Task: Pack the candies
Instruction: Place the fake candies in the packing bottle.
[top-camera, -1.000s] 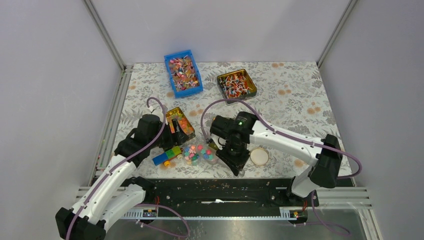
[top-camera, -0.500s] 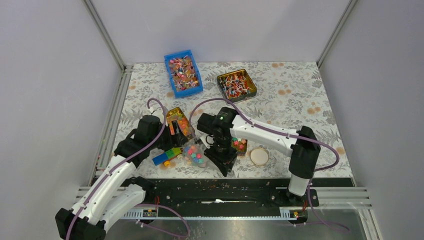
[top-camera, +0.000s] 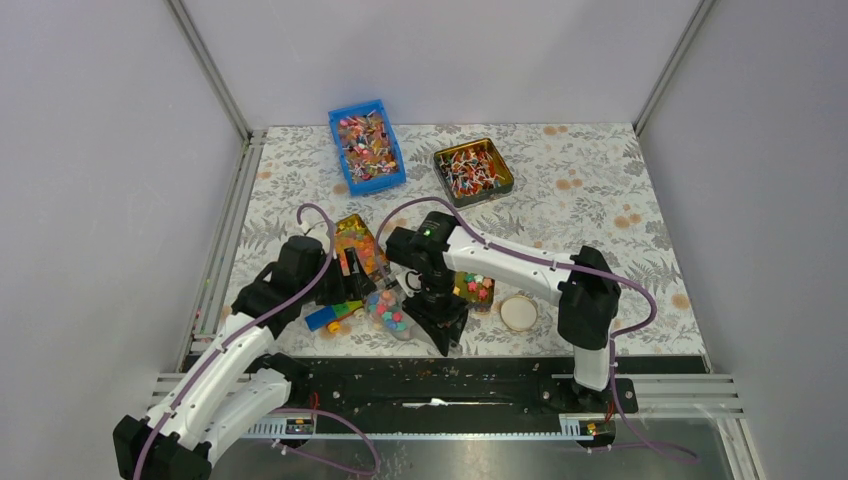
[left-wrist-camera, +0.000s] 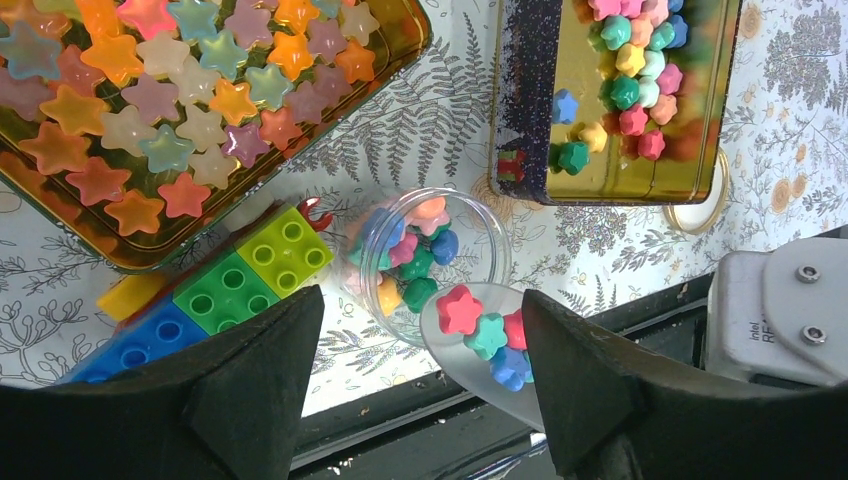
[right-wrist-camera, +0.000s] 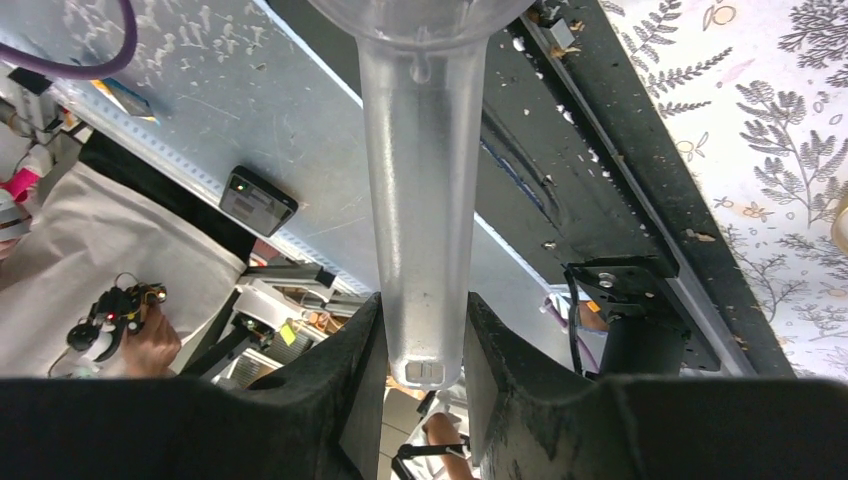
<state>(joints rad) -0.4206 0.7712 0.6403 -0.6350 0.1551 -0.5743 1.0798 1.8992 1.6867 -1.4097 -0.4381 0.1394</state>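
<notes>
The candies (left-wrist-camera: 487, 333) in hand are a small heap of pink, teal and blue stars on the bowl of a clear scoop (left-wrist-camera: 448, 352). They sit low and centre in the left wrist view, right at the lower rim of the clear jar (left-wrist-camera: 482, 214). The jar holds a shallow layer of the same pieces, so packing is under way, but I judge it well short of done. This load is not yet tipped in, and a good many pieces lie in the gold tin (left-wrist-camera: 612, 165) at upper right. The scoop's handle runs back into the right gripper (right-wrist-camera: 422, 310), whose jaws are clenched on it (the right wrist view shows the handle pinched from both sides). The left gripper (left-wrist-camera: 420, 298) has its jaws spread wide, with the jar between and just beyond the tips; whether they press on its wall I cannot tell. All of it sits on the patterned worktop (left-wrist-camera: 440, 110).
</notes>
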